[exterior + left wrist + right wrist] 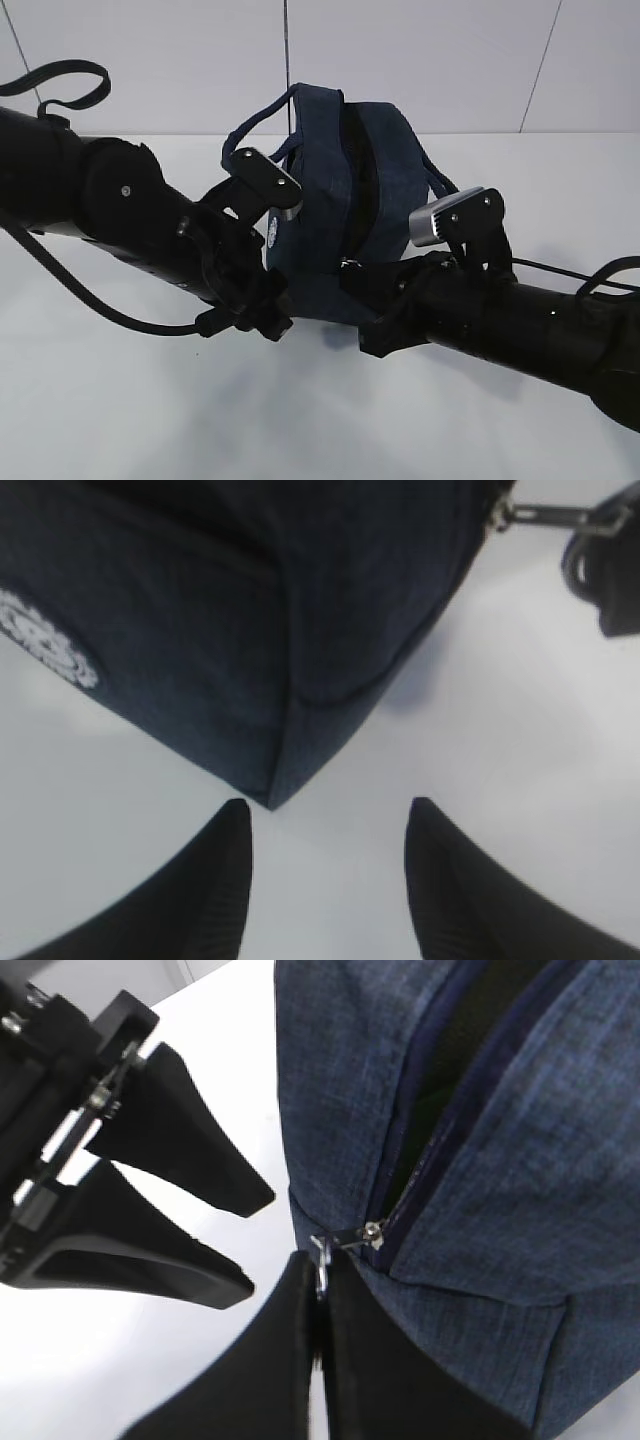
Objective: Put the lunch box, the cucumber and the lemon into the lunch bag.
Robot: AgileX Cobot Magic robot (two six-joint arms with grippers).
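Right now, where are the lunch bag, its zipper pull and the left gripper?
lunch bag (pixel 325 200): exterior view, left fabric panel.
zipper pull (pixel 322 1260): right wrist view, silver ring pinched in the right gripper (pixel 318 1340).
left gripper (pixel 325 835): left wrist view, gap between the open fingertips.

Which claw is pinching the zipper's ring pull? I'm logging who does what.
The right claw: its fingers are closed on the silver ring pull at the lunch bag. The left claw is open beside the bag's corner.

White tabletop (pixel 120 420), pale panelled wall (pixel 450 60).
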